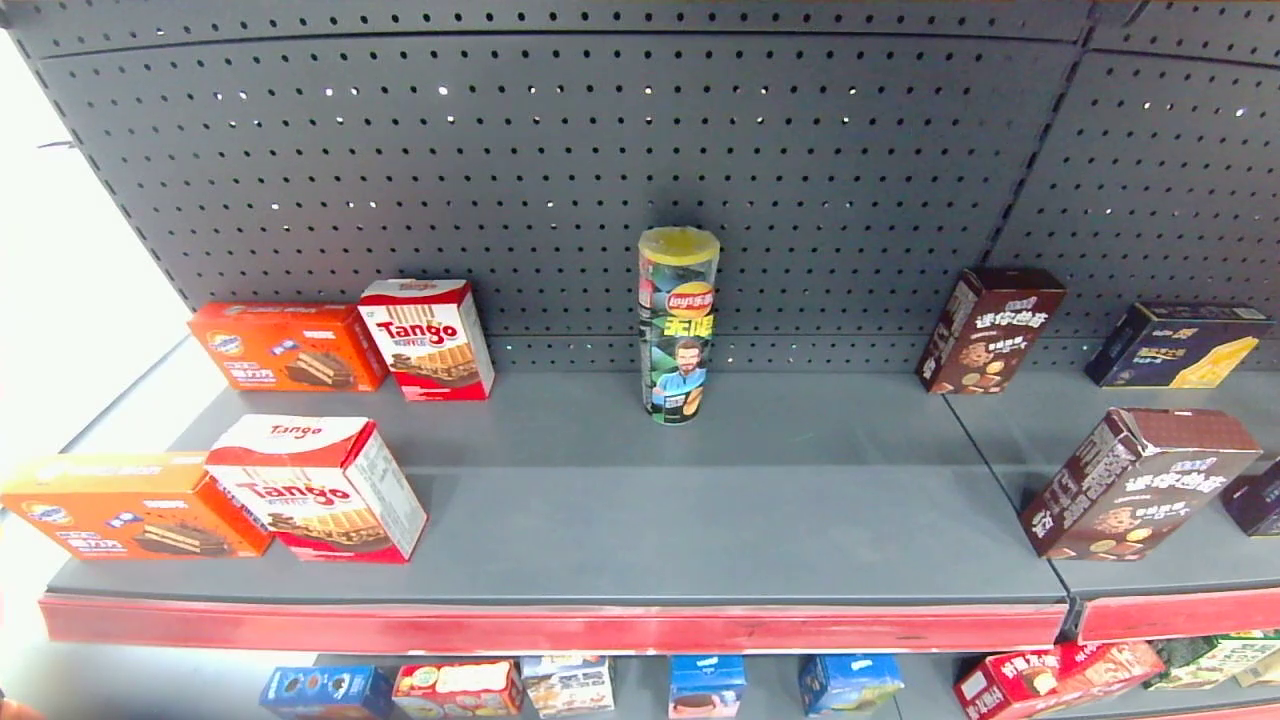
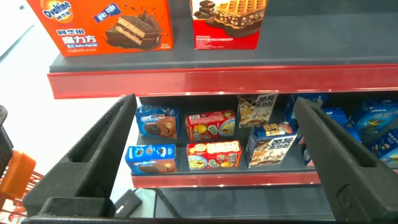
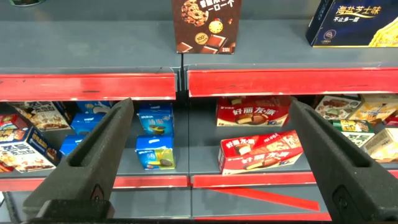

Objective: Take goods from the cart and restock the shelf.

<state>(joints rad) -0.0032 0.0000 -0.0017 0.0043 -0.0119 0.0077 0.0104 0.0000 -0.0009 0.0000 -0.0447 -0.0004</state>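
Note:
A tall chips can (image 1: 679, 324) with a yellow lid stands upright at the middle back of the grey shelf (image 1: 700, 520). Two orange cake boxes (image 1: 130, 505) and two red-and-white wafer boxes (image 1: 325, 490) stand at the shelf's left. Brown cookie boxes (image 1: 1135, 485) stand at its right. My left gripper (image 2: 214, 102) is open and holds nothing; it faces the shelf front below an orange cake box (image 2: 102, 25). My right gripper (image 3: 211, 104) is also open with nothing in it, facing the lower tier below a brown cookie box (image 3: 205, 25).
A red price rail (image 1: 550, 628) runs along the shelf's front edge. The lower tier holds several small snack boxes (image 2: 211, 140) and red boxes (image 3: 261, 152). An orange basket edge (image 2: 15, 180) is at the left gripper's side. A dark blue box (image 1: 1180, 345) stands far right.

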